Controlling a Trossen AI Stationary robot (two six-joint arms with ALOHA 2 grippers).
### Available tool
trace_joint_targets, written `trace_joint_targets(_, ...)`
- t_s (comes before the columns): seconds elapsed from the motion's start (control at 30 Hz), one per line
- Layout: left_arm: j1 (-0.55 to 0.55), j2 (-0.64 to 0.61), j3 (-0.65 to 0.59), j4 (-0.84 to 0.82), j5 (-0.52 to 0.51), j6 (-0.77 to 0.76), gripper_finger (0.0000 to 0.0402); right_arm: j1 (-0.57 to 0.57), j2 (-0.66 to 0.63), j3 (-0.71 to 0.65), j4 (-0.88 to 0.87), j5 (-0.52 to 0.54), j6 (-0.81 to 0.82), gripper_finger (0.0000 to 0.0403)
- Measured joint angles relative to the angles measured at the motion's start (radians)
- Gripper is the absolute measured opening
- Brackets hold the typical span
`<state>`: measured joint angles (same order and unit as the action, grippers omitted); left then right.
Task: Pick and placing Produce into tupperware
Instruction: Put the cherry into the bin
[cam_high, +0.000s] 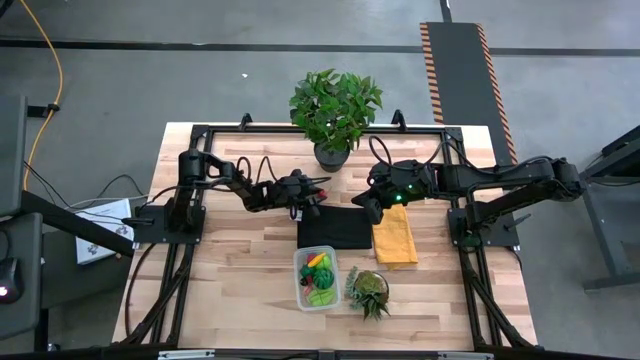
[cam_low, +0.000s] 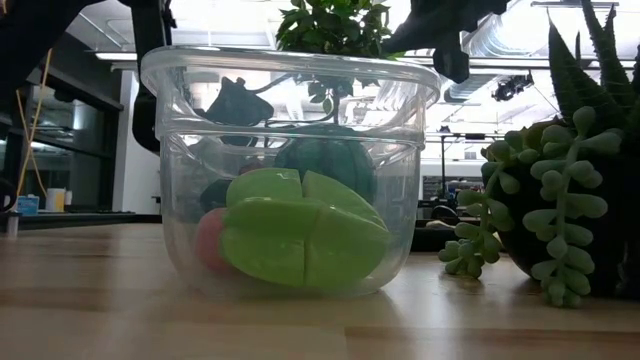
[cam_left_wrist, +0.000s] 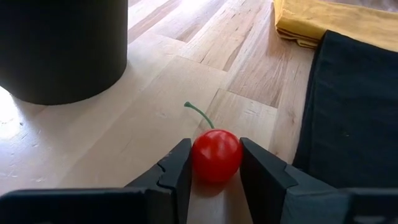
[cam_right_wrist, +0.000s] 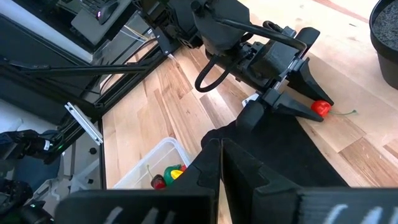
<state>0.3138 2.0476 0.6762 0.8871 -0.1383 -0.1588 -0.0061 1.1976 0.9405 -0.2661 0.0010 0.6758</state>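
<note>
A small red cherry (cam_left_wrist: 216, 155) with a green stem lies on the wood between my left gripper's (cam_left_wrist: 214, 165) fingers, next to the black cloth's (cam_high: 335, 232) far left corner. The right wrist view shows the same cherry (cam_right_wrist: 321, 107) at that gripper's tips. The clear tupperware (cam_high: 316, 278) stands near the table's near edge. It holds green pieces (cam_low: 300, 240), a red piece and a dark green one. My right gripper (cam_right_wrist: 221, 165) is shut and hovers over the black cloth's far right corner (cam_high: 372, 205). My left gripper pinches the cherry's round body (cam_left_wrist: 198, 158) between its two fingers, one on each side. The fingers come slanting down from the table's left. The cherry rests on the table, and its stem (cam_left_wrist: 199, 115) points away from the gripper.
A potted leafy plant (cam_high: 335, 110) stands at the far edge, its dark pot (cam_left_wrist: 62, 50) close to the cherry. A yellow cloth (cam_high: 395, 240) lies to the right of the black one. A spiky succulent (cam_high: 368, 290) sits to the right of the tupperware.
</note>
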Motion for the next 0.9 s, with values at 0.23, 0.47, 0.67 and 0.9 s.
trace_joint_targets(0.23,0.0,0.0,0.0,0.0,0.0,-0.003,0.0102,0.0,0.0,0.0,0.0,0.0,0.006,0.0007)
trace_joint_targets(0.47,0.0,0.0,0.0,0.0,0.0,-0.007,0.0107,0.0,0.0,0.0,0.0,0.001,0.008,0.0007)
trace_joint_targets(0.67,0.0,0.0,0.0,0.012,0.041,-0.029,0.0102,0.0,0.0,0.0,0.0,0.002,0.024,0.0006)
trace_joint_targets(0.9,-0.001,-0.021,0.0,0.039,0.083,-0.031,0.0101,0.0,0.0,0.0,0.0,0.002,0.024,0.0007)
